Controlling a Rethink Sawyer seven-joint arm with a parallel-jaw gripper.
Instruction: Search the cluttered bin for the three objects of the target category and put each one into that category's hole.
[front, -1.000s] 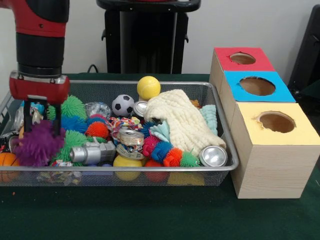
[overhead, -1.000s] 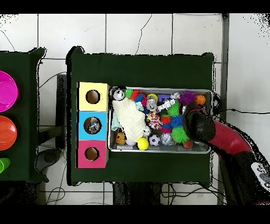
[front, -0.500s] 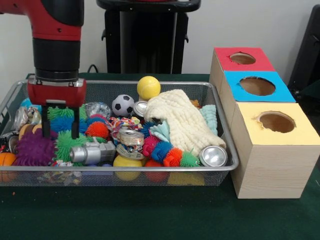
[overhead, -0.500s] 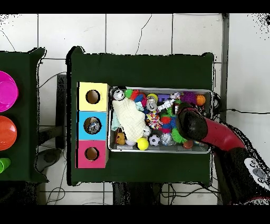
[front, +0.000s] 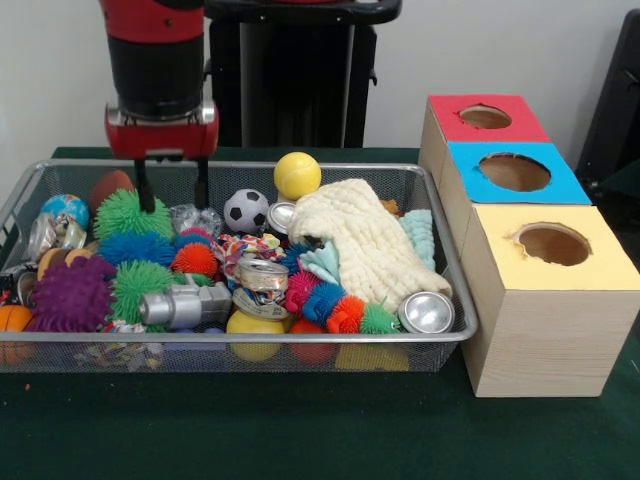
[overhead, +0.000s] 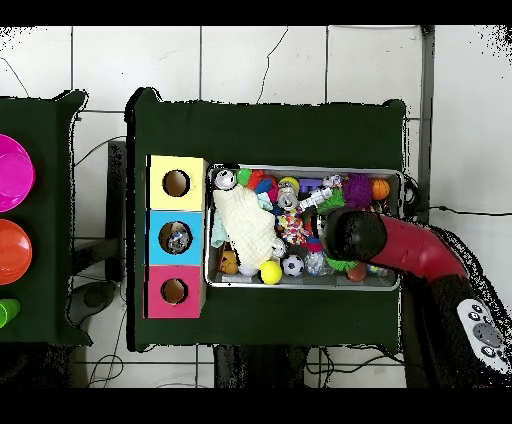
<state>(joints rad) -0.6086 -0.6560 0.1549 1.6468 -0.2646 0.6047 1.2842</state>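
Three wooden boxes stand in a row just beside the mesh bin (front: 455, 270): a red-topped box (front: 484, 118), a blue-topped box (front: 515, 172) and a yellow-topped box (front: 552, 246), each with a round hole in its top. You have the gripper (front: 171, 195) hanging over the bin's far left part, its two dark fingers spread apart with nothing between them, tips just above a green spiky ball (front: 130, 213) and a crumpled clear wrapper (front: 195, 218). From overhead, the red arm (overhead: 420, 250) reaches in across the bin's right end. Look at the clutter: a purple spiky ball (front: 70, 295) sits at the near left beside an orange basketball (front: 12, 320), with a second green spiky ball (front: 140, 282) and a silver toy camera (front: 185, 305) next to it. A soccer ball (front: 245, 210) and a yellow ball (front: 297, 175) lie toward the far wall. A cream knitted cloth (front: 365, 240) drapes over the right half, and a silver can (front: 427, 313) lies on its side at the cloth's near end, against the bin's near right corner.
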